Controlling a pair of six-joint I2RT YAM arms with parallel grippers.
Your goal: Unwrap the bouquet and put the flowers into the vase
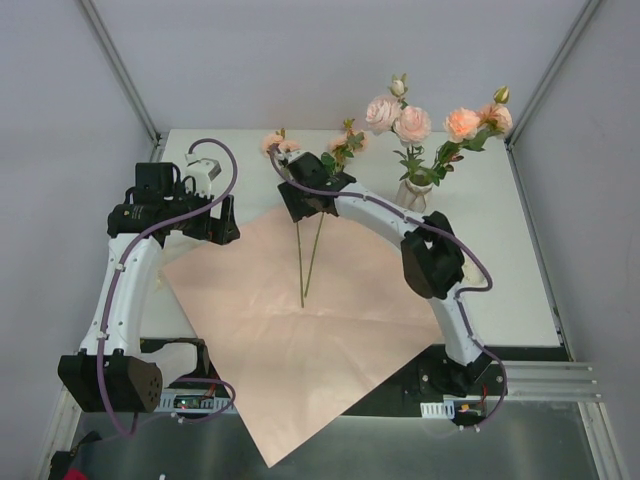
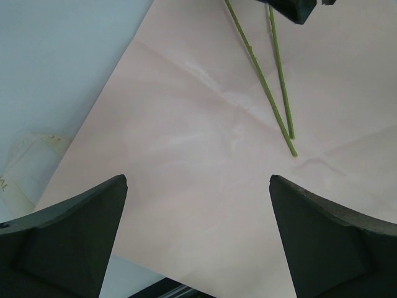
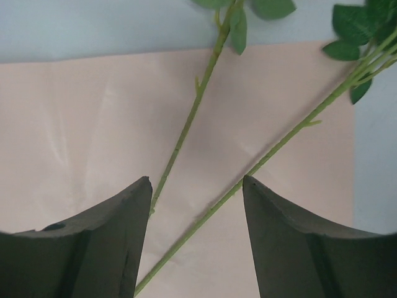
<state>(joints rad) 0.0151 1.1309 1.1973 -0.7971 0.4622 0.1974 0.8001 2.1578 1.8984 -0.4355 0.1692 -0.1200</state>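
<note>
The paper lies unfolded and flat on the table, one corner hanging over the near edge between the two arm bases. Two loose flowers rest on it, their stems close together at the near ends and fanning apart toward the far side, where the peach blooms lie beyond the sheet's far corner. The vase stands upright on the bare tabletop just to the right of the paper, already holding several roses whose heads spread out to both sides.

The right gripper hangs directly over the two stems, near their leafy upper part. Its wrist camera shows the fingers apart and pinching nothing, with one stem running to the tip of the left-hand finger and the other crossing the gap between them.

The left gripper is over the sheet's left corner, well apart from the flowers. Its fingers are spread wide and empty, with only paper and the stem ends in sight below.
</note>
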